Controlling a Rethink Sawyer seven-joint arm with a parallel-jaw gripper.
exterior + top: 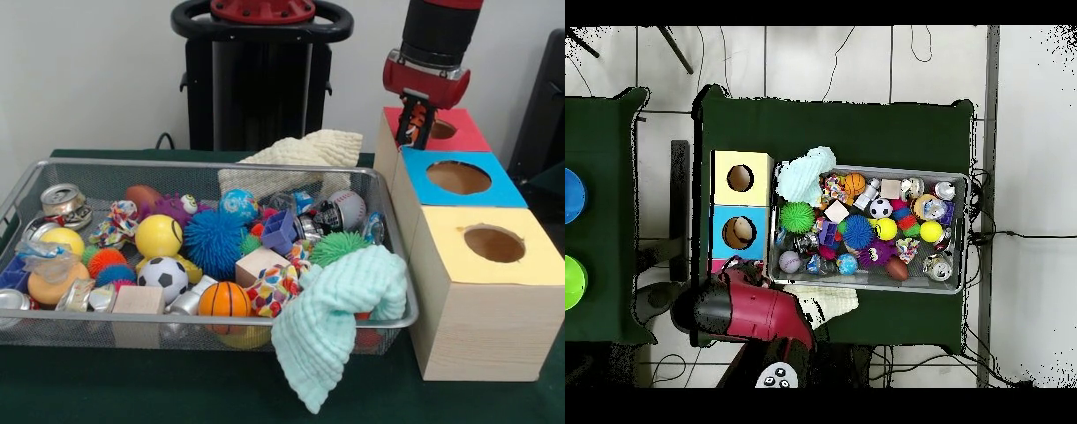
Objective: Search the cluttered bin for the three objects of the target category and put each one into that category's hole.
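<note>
The pincer point(415, 132) hangs beside the red-topped hole point(439, 129) near the table's corner, gripping something orange-striped (hard to make out).

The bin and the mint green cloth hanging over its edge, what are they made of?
The bin looks like silvery metal wire mesh with a thicker rim; objects show through its walls. The mint cloth seems a soft, crinkled fabric, perhaps cotton muslin, judging by its puckered, draping folds.

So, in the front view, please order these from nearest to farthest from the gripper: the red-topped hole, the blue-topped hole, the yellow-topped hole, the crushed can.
From the gripper:
1. Red-topped hole, right beside it.
2. Blue-topped hole, next box toward the camera.
3. Yellow-topped hole, nearest the camera.
4. Crushed can, the basket's far-left corner.
</note>
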